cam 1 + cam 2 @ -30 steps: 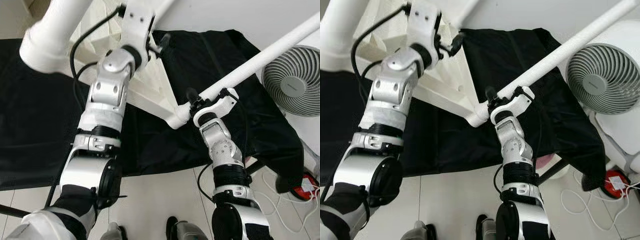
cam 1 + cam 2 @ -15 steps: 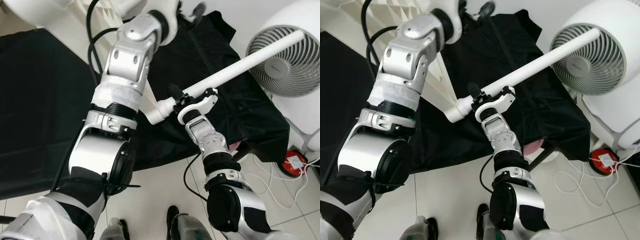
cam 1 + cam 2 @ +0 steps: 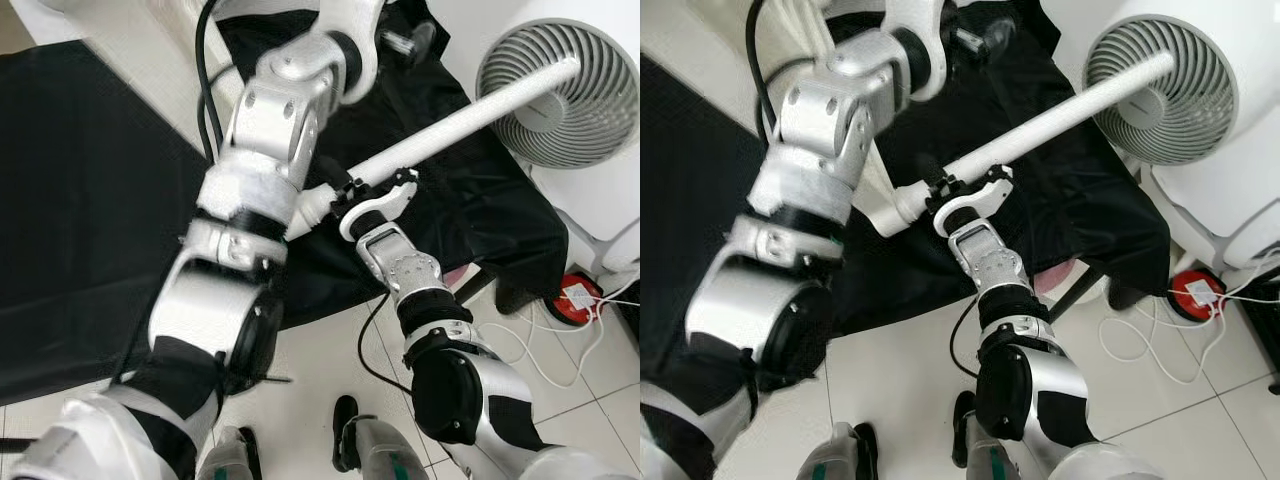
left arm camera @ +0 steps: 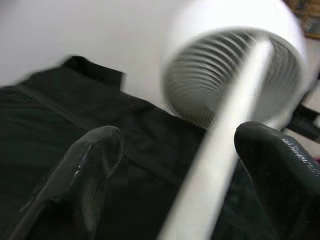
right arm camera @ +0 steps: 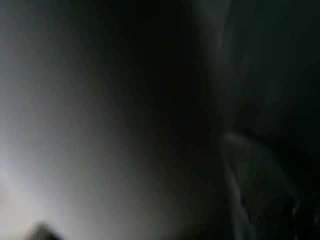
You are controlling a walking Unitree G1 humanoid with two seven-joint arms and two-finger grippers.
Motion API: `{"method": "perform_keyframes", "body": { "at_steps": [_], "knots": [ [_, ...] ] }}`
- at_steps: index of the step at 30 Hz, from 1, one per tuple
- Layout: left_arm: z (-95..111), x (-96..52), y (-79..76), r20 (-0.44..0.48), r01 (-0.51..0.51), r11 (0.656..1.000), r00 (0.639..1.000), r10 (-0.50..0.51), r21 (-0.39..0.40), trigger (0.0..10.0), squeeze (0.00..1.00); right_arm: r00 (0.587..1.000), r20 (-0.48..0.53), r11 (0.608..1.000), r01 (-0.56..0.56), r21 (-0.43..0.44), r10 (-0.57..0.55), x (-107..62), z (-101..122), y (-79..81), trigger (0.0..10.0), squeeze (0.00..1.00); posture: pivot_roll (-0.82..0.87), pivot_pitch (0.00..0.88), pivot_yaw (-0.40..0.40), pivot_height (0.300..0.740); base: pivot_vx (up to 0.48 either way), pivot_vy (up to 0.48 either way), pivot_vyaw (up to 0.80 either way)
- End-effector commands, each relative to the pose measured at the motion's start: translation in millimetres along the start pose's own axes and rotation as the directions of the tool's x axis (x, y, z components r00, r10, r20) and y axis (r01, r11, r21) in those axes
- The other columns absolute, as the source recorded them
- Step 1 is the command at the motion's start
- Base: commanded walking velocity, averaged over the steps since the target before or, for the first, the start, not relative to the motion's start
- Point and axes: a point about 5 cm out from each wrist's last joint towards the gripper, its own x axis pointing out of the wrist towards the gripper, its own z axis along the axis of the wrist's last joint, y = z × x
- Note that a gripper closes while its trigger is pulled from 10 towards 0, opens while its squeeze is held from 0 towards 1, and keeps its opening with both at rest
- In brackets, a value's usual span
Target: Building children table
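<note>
Head view: right gripper (image 3: 352, 192) is clamped around the white table leg (image 3: 455, 114) near its lower end, over the black cloth (image 3: 90, 200); the far tip reaches the white fan (image 3: 560, 90).

Left wrist view: left gripper (image 4: 175, 165) fingers spread wide, leg between them, untouched.

Right wrist view: too dark to tell.

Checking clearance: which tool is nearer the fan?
Left. The left tool points along the white leg toward the fan; the right tool grips the leg's near end.

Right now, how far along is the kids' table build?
Well along. No finished table shows. In hand: the right gripper is clamped on a white table leg slanting toward the fan, above the black cloth. The left gripper is open beside it. Attaching the leg remains.
</note>
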Motion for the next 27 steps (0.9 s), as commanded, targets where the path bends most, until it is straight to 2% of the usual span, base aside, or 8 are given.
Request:
{"method": "perform_keyframes", "body": {
  "at_steps": [1, 8, 14, 15, 19, 20, 23, 27],
  "knots": [
    [7.7, -3.1, -15.4, 0.019, 0.231, 0.972, 0.973, -0.232, 0.042, 10.0, 0.0, 0.986, -0.126, 0.993, 0.113, 0.042, -0.107, -7.1, -28.3, -22.0, 10.0, 1.0, 0.04, 0.259, 0.044, 0.74, 0.0, 0.0, 0.0],
    [-7.2, -8.5, -20.0, -0.041, 0.292, 0.953, 0.956, -0.29, 0.084, 10.0, 0.0, 0.989, -0.117, 0.994, 0.101, 0.041, -0.096, -8.4, -25.0, -24.2, 10.0, 1.0, 0.05, 0.273, 0.047, 0.74, 0.0, 0.0, 0.0],
    [-16.7, -13.8, -17.3, -0.088, 0.271, 0.958, 0.961, -0.263, 0.096, 10.0, 0.0, 0.989, -0.082, 0.986, 0.134, 0.097, -0.127, -13.9, -22.0, -33.7, 10.0, 1.0, 0.05, 0.275, 0.049, 0.74, 0.0, 0.0, 0.0],
    [-18.3, -15.2, -16.0, -0.097, 0.272, 0.957, 0.96, -0.263, 0.099, 10.0, 0.0, 0.99, -0.05, 0.978, 0.137, 0.158, -0.13, -15.2, -17.8, -35.6, 10.0, 0.0, 0.05, 0.275, 0.049, 0.74, 0.0, 0.0, 0.0],
    [-23.8, -18.3, -12.1, -0.127, 0.273, 0.954, 0.958, -0.258, 0.125, 10.0, 0.0, 0.992, 0.029, 0.951, 0.11, 0.29, -0.124, -18.1, -8.4, -38.4, 10.0, 0.0, 0.05, 0.275, 0.049, 0.74, 0.0, 0.0, 0.0],
    [-23.8, -18.3, -12.1, -0.127, 0.273, 0.954, 0.958, -0.258, 0.125, 10.0, 0.0, 0.992, 0.029, 0.951, 0.11, 0.29, -0.124, -18.1, -8.4, -38.4, 10.0, 0.0, 0.05, 0.275, 0.049, 0.74, 0.0, 0.0, 0.0],
    [-37.1, -20.9, -6.3, -0.193, 0.254, 0.939, 0.958, -0.211, 0.233, 10.0, 0.0, 0.994, 0.077, 0.948, 0.054, 0.314, -0.082, -20.1, -5.4, -37.5, 10.0, 0.0, 0.06, 0.279, 0.06, 0.74, 0.0, 0.0, 0.0],
    [-49.4, -20.5, -5.6, -0.24, 0.232, 0.926, 0.957, -0.163, 0.297, 10.0, 0.0, 0.994, 0.086, 0.949, 0.035, 0.313, -0.065, -21.2, -5.4, -37.1, 10.0, 0.0, 0.06, 0.279, 0.06, 0.74, 0.0, 0.0, 0.0]
  ]
}}
